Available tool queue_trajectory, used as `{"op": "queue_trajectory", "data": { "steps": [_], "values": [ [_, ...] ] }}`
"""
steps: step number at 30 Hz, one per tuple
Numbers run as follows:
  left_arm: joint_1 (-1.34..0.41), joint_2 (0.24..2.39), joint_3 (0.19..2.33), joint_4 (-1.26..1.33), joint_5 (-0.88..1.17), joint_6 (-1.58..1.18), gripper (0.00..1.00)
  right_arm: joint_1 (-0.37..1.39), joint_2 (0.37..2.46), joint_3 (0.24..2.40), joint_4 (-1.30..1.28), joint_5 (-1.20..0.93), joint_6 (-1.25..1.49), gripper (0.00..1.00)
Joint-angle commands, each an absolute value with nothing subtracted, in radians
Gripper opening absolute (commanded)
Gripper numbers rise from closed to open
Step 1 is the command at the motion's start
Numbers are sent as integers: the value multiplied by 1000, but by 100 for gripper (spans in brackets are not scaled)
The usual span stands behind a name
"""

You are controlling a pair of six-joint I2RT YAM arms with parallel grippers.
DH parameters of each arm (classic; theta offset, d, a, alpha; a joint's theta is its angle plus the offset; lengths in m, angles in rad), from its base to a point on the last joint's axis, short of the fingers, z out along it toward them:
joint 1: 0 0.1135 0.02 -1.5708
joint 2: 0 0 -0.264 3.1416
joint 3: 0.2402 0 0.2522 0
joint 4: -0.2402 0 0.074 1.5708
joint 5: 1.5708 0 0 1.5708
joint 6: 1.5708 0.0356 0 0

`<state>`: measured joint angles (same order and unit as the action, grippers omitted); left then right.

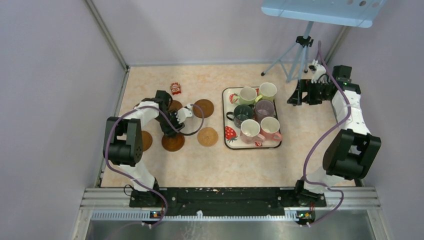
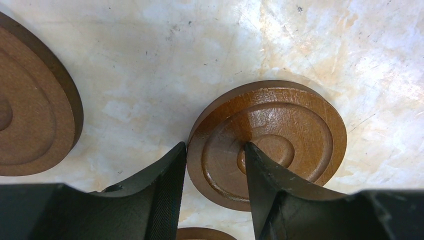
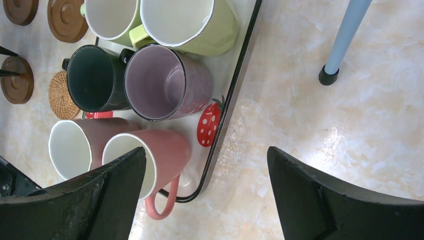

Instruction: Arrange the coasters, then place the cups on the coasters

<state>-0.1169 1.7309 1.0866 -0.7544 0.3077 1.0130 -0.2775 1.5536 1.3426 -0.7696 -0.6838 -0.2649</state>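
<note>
Arranging coasters: my left pincer point(image 2: 215, 145) lets go of the rim of a brown coaster point(image 2: 280, 130), flat on the worktop point(image 2: 150, 65) (cups point(image 3: 165, 82) sit in the tray point(image 3: 226, 97)); right pincer point(image 3: 206, 150) gapes empty. Next I'd slide it into line.

Lab robot cell. Plain lilac walls point(image 1: 50, 75) box in a marble-look surface point(image 1: 210, 165), metal frame posts point(image 1: 106, 32) in the corners. Aluminium rail point(image 1: 225, 197) at 6 o'clock carries the left arm point(image 1: 125, 145) and right arm point(image 1: 350, 150). Tripod point(image 1: 300, 55) at 1 o'clock under a pale-blue overhead panel point(image 1: 320, 12).
</note>
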Motion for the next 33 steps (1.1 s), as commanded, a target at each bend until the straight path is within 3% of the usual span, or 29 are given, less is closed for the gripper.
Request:
{"op": "queue_trajectory", "data": {
  "steps": [1, 13, 16, 26, 33],
  "values": [
    [-123, 1733, 1121, -743, 345, 995, 54, -276, 1566, 1394, -738, -713, -259, 89],
    [-123, 1604, 1277, -898, 429, 908, 84, -264, 1562, 1433, -748, -728, -268, 89],
    [-135, 1592, 1376, -916, 462, 830, 98, -254, 1562, 1450, -758, -730, -280, 89],
    [-194, 1701, 1656, -874, 679, 638, 99, -201, 1544, 1489, -871, -706, -359, 89],
    [-341, 1921, 1845, -963, 578, 819, 99, -177, 1537, 1540, -966, -658, -343, 89]
  ]
}}
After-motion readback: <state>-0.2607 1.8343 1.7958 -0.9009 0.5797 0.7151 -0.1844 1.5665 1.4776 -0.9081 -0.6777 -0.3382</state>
